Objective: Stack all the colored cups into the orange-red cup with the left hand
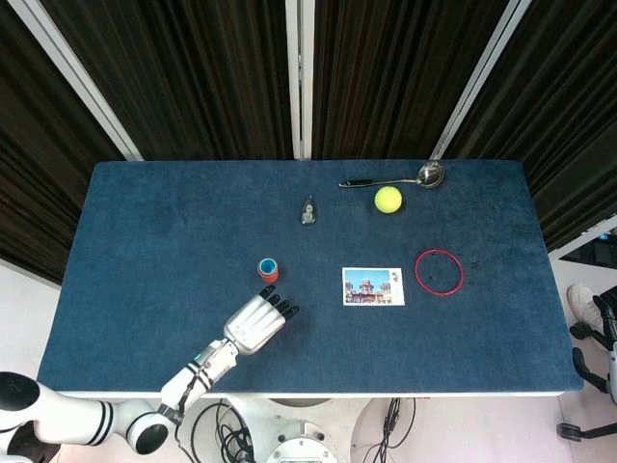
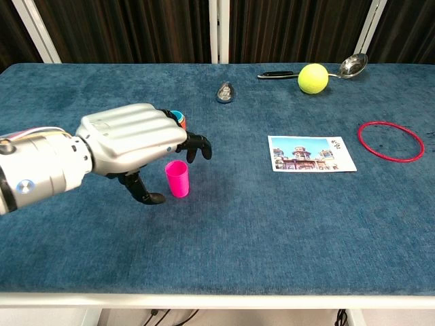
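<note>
The orange-red cup (image 1: 268,273) stands upright at mid-table with a blue cup (image 1: 267,265) nested inside it. In the chest view only the blue cup's rim (image 2: 178,115) and a sliver of the orange-red cup peek out behind my left hand (image 2: 136,139). A pink cup (image 2: 177,178) stands upright nearer the front edge. My left hand (image 1: 258,324) hovers over it, fingers spread above its top and thumb down on its left side, with a small gap to the cup. In the head view the hand hides the pink cup. The right hand shows at the right edge of the head view.
A photo card (image 1: 373,285) lies right of the cups, with a red ring (image 1: 439,271) beyond it. A yellow-green ball (image 1: 388,199), a metal spoon (image 1: 390,180) and a small shiny object (image 1: 308,211) lie toward the back of the blue table (image 1: 145,241).
</note>
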